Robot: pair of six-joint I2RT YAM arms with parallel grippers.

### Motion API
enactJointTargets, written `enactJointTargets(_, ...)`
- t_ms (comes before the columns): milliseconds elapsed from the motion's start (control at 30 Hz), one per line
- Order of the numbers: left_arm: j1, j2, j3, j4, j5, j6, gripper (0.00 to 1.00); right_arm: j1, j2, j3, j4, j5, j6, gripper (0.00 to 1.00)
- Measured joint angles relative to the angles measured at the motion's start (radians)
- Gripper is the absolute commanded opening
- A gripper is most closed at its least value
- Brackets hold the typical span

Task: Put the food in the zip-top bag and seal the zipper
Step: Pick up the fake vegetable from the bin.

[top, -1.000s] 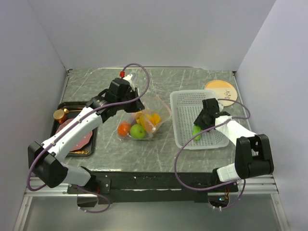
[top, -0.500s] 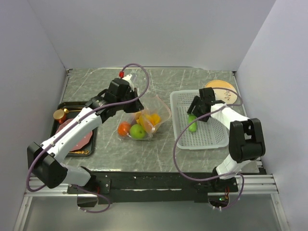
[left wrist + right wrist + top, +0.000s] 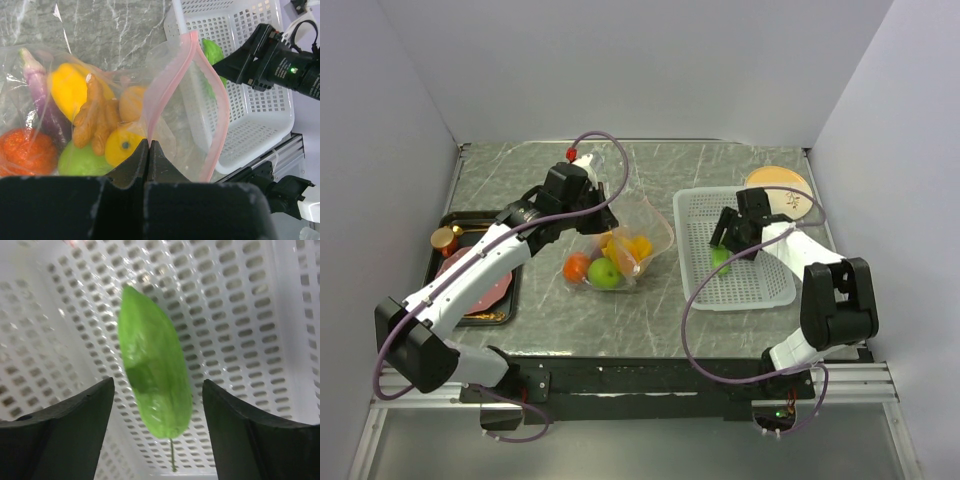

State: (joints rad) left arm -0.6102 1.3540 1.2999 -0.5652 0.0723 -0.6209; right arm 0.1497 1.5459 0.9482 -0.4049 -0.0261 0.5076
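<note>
Right wrist view: green cucumber [image 3: 152, 365] lying in white basket [image 3: 240, 300], flanked by right gripper [image 3: 156, 390] fingers standing wide, gripping nothing; long axis running parallel to fingers. Left gripper [image 3: 148, 150] pinching zip-top bag [image 3: 185, 115] at zipper [image 3: 170, 75].

Grey table [image 3: 650, 320]: zip-top bag [image 3: 648, 228], basket [image 3: 692, 205], tray [image 3: 432, 275], perhaps coaster [image 3: 778, 187].

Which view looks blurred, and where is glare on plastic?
Right wrist view: the cucumber is blurred, the basket glints. Left wrist view: the zip-top bag has pale sheen, the left gripper is dark and unfocused. Top view: sharp, evenly lit.
</note>
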Motion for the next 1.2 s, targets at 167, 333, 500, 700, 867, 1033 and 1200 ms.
enactJointTargets(167, 0.000, 0.006, 0.000, 0.001, 0.006, 0.000, 0.01, 0.000, -0.007, -0.028, -0.025, -0.002, -0.027, 0.71)
enactJointTargets(333, 0.000, 0.026, 0.000, 0.004, 0.015, 0.000, 0.01, 0.000, -0.008, -0.039, -0.027, -0.019, -0.036, 0.66)
enactJointTargets(500, 0.000, 0.031, 0.000, 0.008, 0.017, 0.000, 0.01, 0.000, -0.007, -0.039, -0.025, -0.037, -0.031, 0.57)
enactJointTargets(700, 0.000, 0.030, 0.000, 0.008, 0.017, 0.000, 0.01, 0.000, -0.007, -0.039, -0.024, -0.055, -0.028, 0.39)
enactJointTargets(867, 0.000, 0.027, -0.002, 0.011, 0.018, 0.000, 0.01, 0.000, -0.013, -0.039, -0.022, -0.059, -0.019, 0.26)
enactJointTargets(1033, 0.000, 0.027, -0.002, 0.016, 0.021, 0.000, 0.01, 0.000, -0.031, -0.039, -0.022, -0.072, -0.014, 0.19)
enactJointTargets(1200, 0.000, 0.027, -0.002, 0.019, 0.021, 0.000, 0.01, 0.000, -0.060, -0.039, -0.023, -0.076, -0.007, 0.17)
